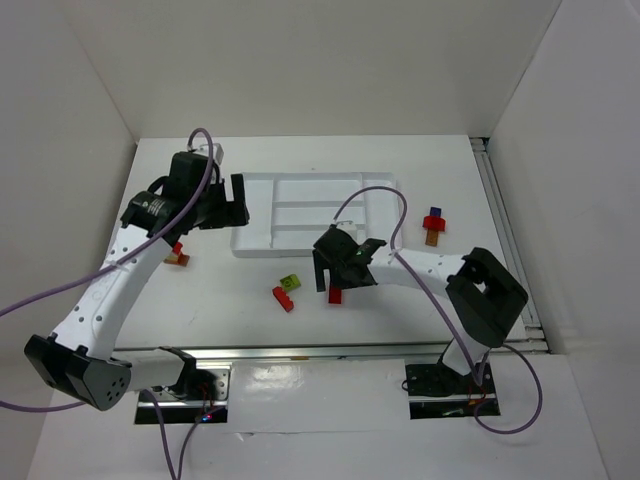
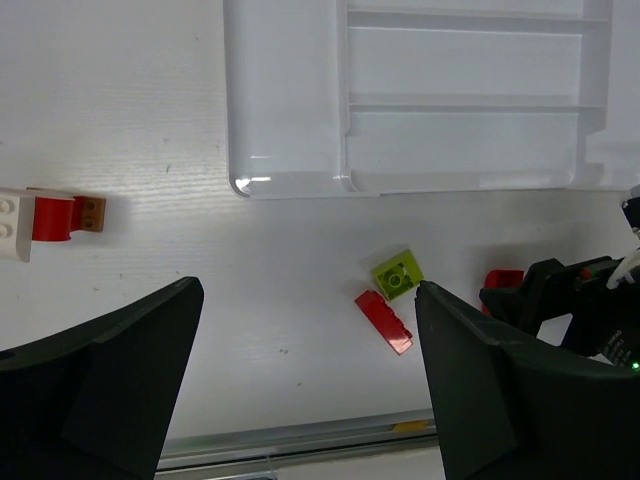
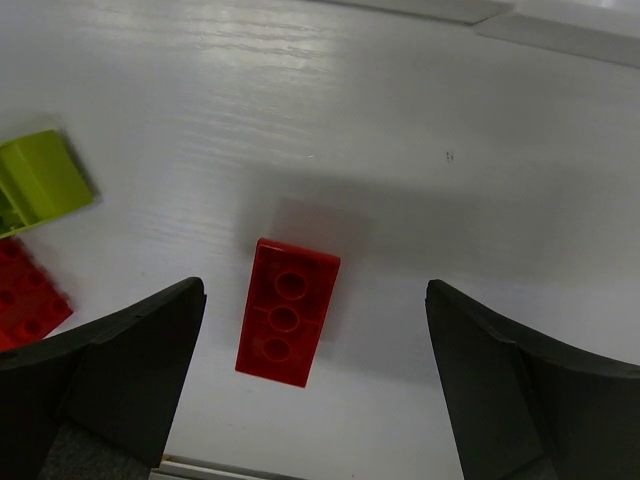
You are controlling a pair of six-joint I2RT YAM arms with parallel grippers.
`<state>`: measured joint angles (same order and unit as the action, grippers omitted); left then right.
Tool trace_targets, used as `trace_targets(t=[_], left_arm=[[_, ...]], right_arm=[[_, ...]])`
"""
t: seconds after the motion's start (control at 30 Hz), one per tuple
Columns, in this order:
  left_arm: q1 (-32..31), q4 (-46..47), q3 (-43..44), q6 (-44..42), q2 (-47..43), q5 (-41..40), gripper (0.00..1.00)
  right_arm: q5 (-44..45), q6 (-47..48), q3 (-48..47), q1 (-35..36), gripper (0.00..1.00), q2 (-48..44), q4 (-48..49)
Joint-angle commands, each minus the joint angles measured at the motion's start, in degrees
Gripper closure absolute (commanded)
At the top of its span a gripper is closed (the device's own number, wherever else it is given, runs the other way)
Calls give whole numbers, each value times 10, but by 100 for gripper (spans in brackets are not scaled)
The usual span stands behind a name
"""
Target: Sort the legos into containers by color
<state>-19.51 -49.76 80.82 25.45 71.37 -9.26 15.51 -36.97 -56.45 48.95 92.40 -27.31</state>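
As it lies, red lego (image 3: 288, 312) shows three holes.

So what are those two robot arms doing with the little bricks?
They are sorting toy bricks by color into the white tray. The right gripper hangs open right over a red brick that lies on the table, not gripped. The left gripper is open too, beside the tray's left end, holding nothing. A lime green brick and another red brick lie nearby. No brick shows in the tray.
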Motion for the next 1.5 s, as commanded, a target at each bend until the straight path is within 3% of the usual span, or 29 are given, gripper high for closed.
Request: trace_targets(t=[0.0, 0.23, 0.37, 0.53, 0.57, 0.7, 0.8, 0.93, 1.17, 1.33, 1.4, 1.47], left_arm=[[-3, -4, -8, -7, -13, -13, 2], [-3, -4, -14, 6, -2, -30, 2], [-3, -4, -19, 21, 4, -60, 2], [-3, -4, -32, 31, 4, -92, 1], [-3, -4, -32, 42, 4, -98, 1], [-3, -4, -27, 60, 4, -142, 1], [18, -4, -35, 60, 17, -173, 1], [65, -24, -35, 65, 52, -145, 2], [92, -12, -60, 65, 44, -126, 1], [144, -12, -69, 65, 39, -105, 1], [150, -12, -69, 65, 39, -105, 1], [162, -12, -69, 59, 39, -111, 1]], right_arm=[[-18, 1, -8, -3, 2, 21, 39], [4, 1, -2, 8, 30, 45, 39], [34, -5, -14, 21, 43, 52, 19], [34, -5, -32, 27, 52, 73, -10], [54, -10, -32, 27, 59, 67, -26], [118, -3, -87, 20, 59, 22, -70], [131, 45, -123, -30, 57, -6, -64], [88, 103, -159, -157, 57, -6, -19], [80, 161, -288, -275, 56, 125, 10], [66, 176, -386, -302, 53, 225, -3], [66, 176, -424, -313, 52, 256, -15], [43, 169, -437, -323, 43, 263, -15]])
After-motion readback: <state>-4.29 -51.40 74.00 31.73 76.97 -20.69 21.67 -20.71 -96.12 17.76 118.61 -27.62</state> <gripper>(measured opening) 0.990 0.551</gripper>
